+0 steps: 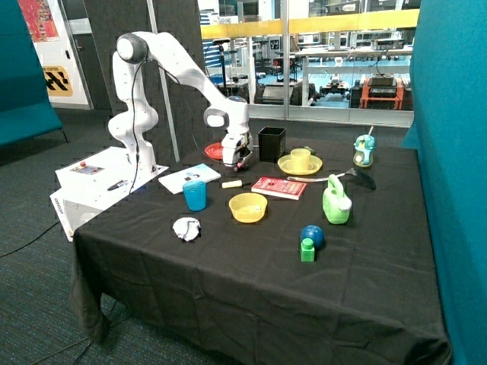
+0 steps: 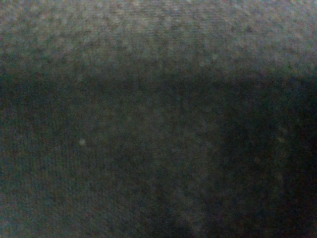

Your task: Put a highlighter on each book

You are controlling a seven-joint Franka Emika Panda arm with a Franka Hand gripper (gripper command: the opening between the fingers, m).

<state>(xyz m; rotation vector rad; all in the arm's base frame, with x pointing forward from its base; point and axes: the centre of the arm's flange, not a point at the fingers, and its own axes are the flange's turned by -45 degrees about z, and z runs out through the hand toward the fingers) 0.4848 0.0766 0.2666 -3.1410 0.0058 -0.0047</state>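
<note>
Seemingly I hold the gripper (image 1: 237, 161) low beside the highlighter (image 1: 231, 184), both books bare, its grip impossible to tell.

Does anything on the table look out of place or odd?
Only a crumpled white paper ball near the table's front edge looks like litter. The gripper hangs low by the red plate. Nothing is spilled.
</note>
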